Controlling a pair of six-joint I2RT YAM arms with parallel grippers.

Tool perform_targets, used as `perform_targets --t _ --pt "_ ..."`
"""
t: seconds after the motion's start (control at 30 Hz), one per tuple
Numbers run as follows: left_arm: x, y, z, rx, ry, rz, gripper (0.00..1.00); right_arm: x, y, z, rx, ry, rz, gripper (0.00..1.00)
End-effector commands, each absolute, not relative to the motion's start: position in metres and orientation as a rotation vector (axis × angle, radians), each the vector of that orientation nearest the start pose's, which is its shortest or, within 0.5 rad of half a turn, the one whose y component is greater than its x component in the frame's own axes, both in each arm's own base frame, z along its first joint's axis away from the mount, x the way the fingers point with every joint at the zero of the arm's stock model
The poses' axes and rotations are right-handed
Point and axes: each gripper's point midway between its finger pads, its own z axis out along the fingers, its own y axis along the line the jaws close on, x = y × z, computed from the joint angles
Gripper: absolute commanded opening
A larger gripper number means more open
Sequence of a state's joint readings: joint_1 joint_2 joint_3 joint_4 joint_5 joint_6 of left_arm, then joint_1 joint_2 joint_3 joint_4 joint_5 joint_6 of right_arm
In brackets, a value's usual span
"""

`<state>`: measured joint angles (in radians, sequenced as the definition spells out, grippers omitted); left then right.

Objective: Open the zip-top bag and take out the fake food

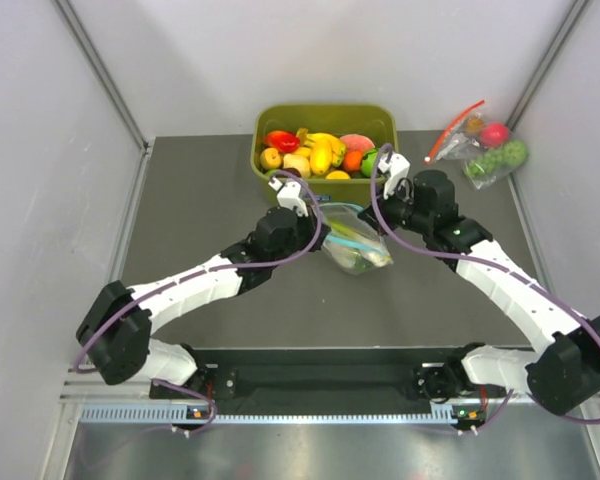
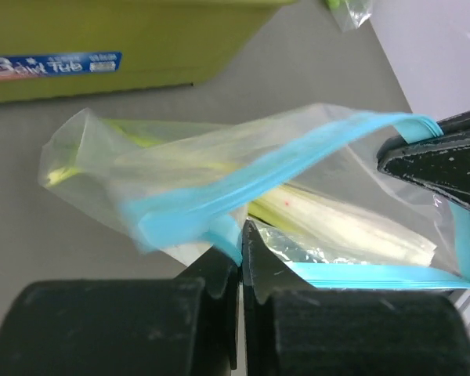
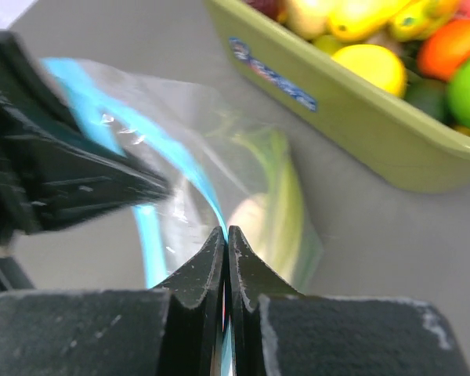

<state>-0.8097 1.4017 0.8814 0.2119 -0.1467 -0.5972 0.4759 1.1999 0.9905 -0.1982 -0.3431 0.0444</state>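
- Blue-green zip strip [image 2: 243,184] pinched on both lips: left gripper [image 2: 240,239] pressed shut on near lip, right gripper [image 3: 225,239] pressed shut on far lip.
- Zip-top bag [image 1: 355,248] mid-table, between the 2 wrists, just in front of green tub [image 1: 325,112]. Mouth gaping partway, not wide.
- Fake food [image 2: 337,223] inside: leek w/ white stalk + green leaves, lying along the bag. Radish & small dark piece not made out.
- Risk 1, slip: only fingertips on thin slick film. Could pop out of either pinch w/ a fast or jerky pull, esp. the left, holding just a corner of the strip.
- Risk 2, drag not open: nothing pinning the bag body. Uneven pull = whole bag sliding toward the stronger side, mouth no wider.
- Risk 3, tear: hard pull past the end of the zip likely to split the film at the side seam.
- Risk 4, mix-up: tub just behind. Bag tipped that way = leek sliding out among the toy fruits [image 1: 315,150].
- Risk 5, no free hand: both busy on the lips. Letting 1 go to reach in = mouth prob. folding shut.
- Risk 6, clash: fingers close together at the mouth. Careless reach = bump.
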Motion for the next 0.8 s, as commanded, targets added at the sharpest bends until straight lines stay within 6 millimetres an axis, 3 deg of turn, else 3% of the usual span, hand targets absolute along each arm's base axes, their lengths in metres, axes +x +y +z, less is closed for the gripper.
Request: perform_targets --t 0.0,0.03,0.17,0.33,0.4,0.43,0.5,0.53,0.63,0.77 --pt "0.315 -0.308 0.256 0.114 1.844 -0.838 0.0 0.324 0.211 0.277 -0.579 1.828 0.545 0.0" --pt "0.314 -0.303 0.27 0.131 1.82 -0.835 0.0 0.326 0.208 0.28 -0.57 1.825 0.529 0.0" --pt "0.316 -0.28 0.29 0.147 1.805 -0.768 0.0 0.333 0.202 0.288 -0.535 1.814 0.49 0.0" --pt "0.313 -0.266 0.301 0.141 1.775 -0.721 0.0 0.335 0.195 0.269 -0.494 1.868 0.462 0.0" --pt "0.313 -0.272 0.294 0.168 1.793 -0.732 0.0 0.332 0.193 0.255 -0.482 1.899 0.457 0.0" --pt "0.31 -0.28 0.274 0.216 1.859 -0.744 0.0 0.332 0.191 0.25 -0.475 1.911 0.449 0.0" --pt "0.308 -0.291 0.256 0.251 1.909 -0.775 0.0 0.329 0.188 0.231 -0.46 1.96 0.442 0.0" --pt "0.307 -0.298 0.238 0.263 1.96 -0.793 0.0 0.328 0.186 0.224 -0.457 1.974 0.434 0.0" --pt "0.305 -0.31 0.213 0.288 1.999 -0.827 0.0 0.322 0.181 0.207 -0.439 2.02 0.423 0.0" --pt "0.307 -0.313 0.208 0.285 1.99 -0.829 0.0 0.314 0.173 0.195 -0.429 2.058 0.396 0.0"
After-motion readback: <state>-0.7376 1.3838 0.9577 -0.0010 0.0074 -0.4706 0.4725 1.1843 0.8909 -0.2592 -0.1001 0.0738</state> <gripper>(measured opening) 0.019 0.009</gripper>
